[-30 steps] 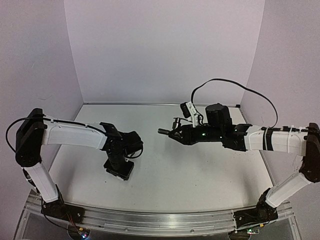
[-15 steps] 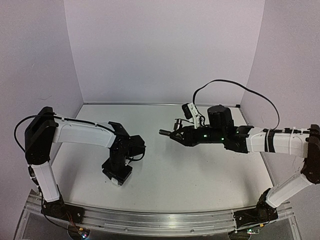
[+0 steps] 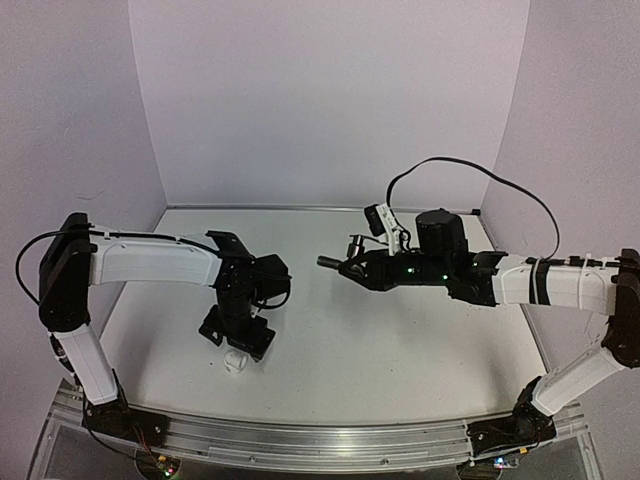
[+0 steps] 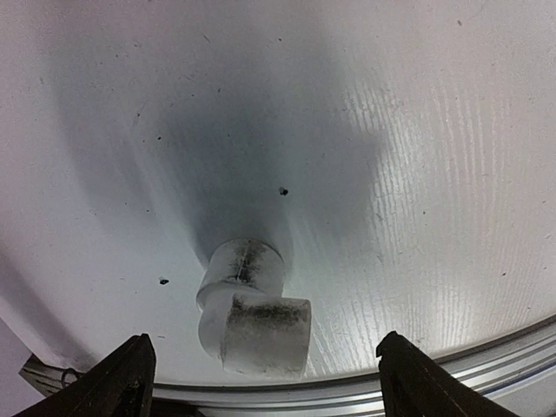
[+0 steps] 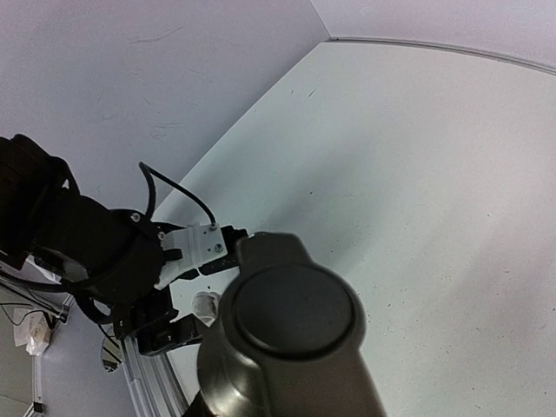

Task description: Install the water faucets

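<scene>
- L gripper (image 3: 237,340) points down nr front edge of table (image 3: 400,350), jaws spread wide, nothing held.
- White fitting (image 4: 252,311) lies on table betw its fingers (image 4: 122,387), touching neither; front rail (image 4: 512,356) just beyond.
- R gripper (image 3: 346,268) clamped on tap (image 3: 329,263), held in air over mid-table, well apart from L gripper.

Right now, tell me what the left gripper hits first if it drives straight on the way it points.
Most likely the white fitting, lying on the table between the open jaws of the left gripper; the jaws themselves would probably meet the table beside it. Depth is unclear.
</scene>
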Motion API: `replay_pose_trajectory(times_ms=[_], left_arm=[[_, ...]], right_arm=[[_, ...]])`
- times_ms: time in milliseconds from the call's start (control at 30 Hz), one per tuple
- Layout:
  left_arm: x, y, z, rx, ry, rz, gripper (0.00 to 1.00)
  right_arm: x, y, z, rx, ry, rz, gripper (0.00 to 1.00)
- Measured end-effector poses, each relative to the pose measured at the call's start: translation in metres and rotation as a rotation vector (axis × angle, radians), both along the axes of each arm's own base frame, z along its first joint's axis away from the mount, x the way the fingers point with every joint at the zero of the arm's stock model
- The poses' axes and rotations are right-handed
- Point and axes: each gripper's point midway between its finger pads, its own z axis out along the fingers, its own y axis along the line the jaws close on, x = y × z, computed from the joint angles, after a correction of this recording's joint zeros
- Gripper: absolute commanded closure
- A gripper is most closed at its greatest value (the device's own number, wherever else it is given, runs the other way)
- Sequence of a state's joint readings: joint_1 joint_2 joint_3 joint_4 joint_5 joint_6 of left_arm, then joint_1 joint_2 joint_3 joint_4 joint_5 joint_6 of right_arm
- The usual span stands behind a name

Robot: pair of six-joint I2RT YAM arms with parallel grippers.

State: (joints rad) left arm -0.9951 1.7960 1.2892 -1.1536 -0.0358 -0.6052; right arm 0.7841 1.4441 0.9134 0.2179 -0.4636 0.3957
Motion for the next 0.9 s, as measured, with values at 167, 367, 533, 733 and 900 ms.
replay_pose_trajectory(times_ms=[167,367,533,733,900], left_arm=[[0.004,0.002,0.023,-0.069,-0.052,0.158,0.00],[0.024,0.043,0.044,-0.191,-0.070,0.597,0.00],[0.022,0.076,0.042,-0.260,-0.013,0.947,0.00],[-0.008,0.069,0.016,-0.358,0.167,1.288,0.01],[-0.010,0.058,0.010,-0.390,0.227,1.469,0.00]], right_arm=[[0.000,0.000,0.001,0.004,-0.002,0.000,1.00],[0.000,0.001,0.002,0.009,0.001,0.000,1.00],[-0.001,0.002,0.003,0.016,0.002,0.007,1.00],[-0.004,0.001,0.001,0.019,0.006,0.018,1.00],[-0.008,-0.003,0.003,0.023,0.005,0.018,1.00]])
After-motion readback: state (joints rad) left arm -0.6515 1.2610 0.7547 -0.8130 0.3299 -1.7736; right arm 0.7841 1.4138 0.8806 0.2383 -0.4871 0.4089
